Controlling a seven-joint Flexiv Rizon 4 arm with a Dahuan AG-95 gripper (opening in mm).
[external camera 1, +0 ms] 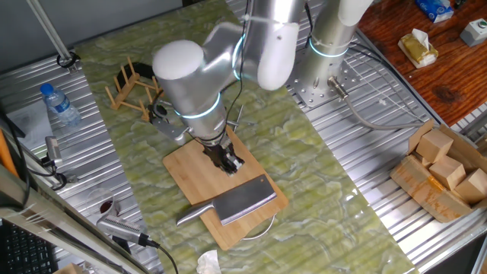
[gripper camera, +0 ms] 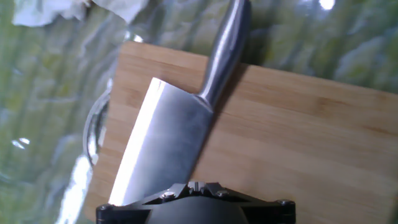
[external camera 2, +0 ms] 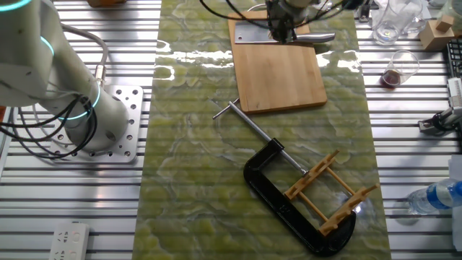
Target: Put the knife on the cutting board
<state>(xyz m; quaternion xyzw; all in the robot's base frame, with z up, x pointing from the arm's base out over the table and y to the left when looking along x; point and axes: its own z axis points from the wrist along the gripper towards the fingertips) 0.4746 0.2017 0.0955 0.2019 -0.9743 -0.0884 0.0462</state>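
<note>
Resting flat on cutting board (external camera 1: 190,171): knife (external camera 1: 242,202), just beyond gripper (external camera 1: 230,162). Jaws closed. Placement judged done; withdrawal upward called for.

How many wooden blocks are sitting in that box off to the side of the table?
3 show: wooden blocks clustered in the cardboard box at the right edge of one fixed view, beyond the green mat. More may be hidden underneath.

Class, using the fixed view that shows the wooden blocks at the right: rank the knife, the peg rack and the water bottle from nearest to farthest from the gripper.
From the gripper:
1. Knife, just below it, lying on the cutting board.
2. Peg rack, up and left on the mat.
3. Water bottle, far left on the metal slats.
</note>
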